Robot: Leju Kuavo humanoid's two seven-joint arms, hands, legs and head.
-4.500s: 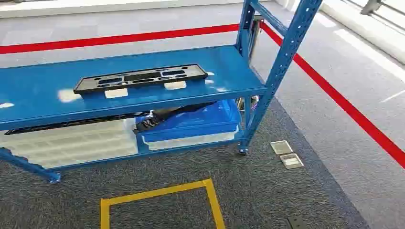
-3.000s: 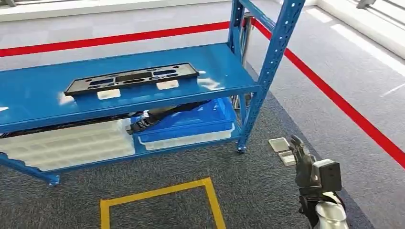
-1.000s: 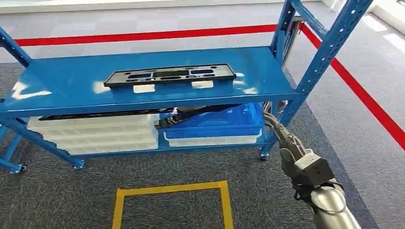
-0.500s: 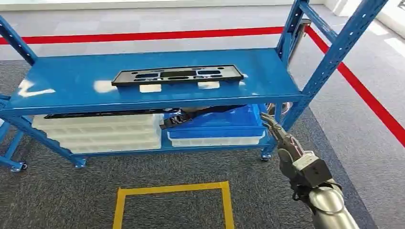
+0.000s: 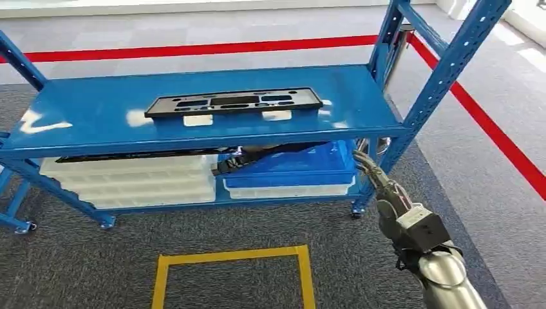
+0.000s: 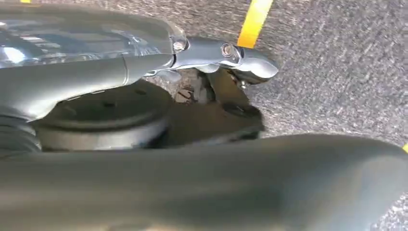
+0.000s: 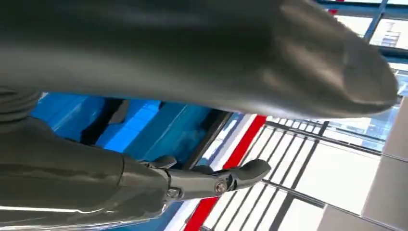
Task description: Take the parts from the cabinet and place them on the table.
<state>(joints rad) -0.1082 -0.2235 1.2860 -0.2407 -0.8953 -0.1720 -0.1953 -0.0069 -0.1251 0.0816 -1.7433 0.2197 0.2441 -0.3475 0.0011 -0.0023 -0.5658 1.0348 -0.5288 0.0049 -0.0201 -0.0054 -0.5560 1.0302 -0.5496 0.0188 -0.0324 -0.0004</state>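
A blue metal cabinet [image 5: 96, 122] of open shelves stood on grey carpet, seen from the robot's head looking down. On its upper shelf, about midway along and nearer the front edge than the back, lay a long flat black part [image 5: 233, 103] with cut-out slots, resting on small white blocks.

The right hand [image 5: 376, 183] reached forward from the lower right of the head view, its dark fingers [image 5: 362, 162] stretched out and apart with nothing in them. It sat below the level of the upper shelf, just beside the cabinet's front right post, so the black part lay well apart from it, up on the shelf and toward the left. In the right wrist view the same hand [image 7: 202, 180] showed extended fingers against the blue of the cabinet.

On the lower shelf, a stack of white trays [image 5: 129, 183] filled the left side, with a thin dark piece lying along its top. A blue bin [image 5: 290, 168] sat on the right side on a white tray, and another black part [image 5: 264, 154] lay across it, one end poking out toward the white stack.

The left hand [image 6: 216, 55] hung over the carpet near a yellow floor line [image 6: 254, 21]; whether its fingers were spread or curled could not be told.
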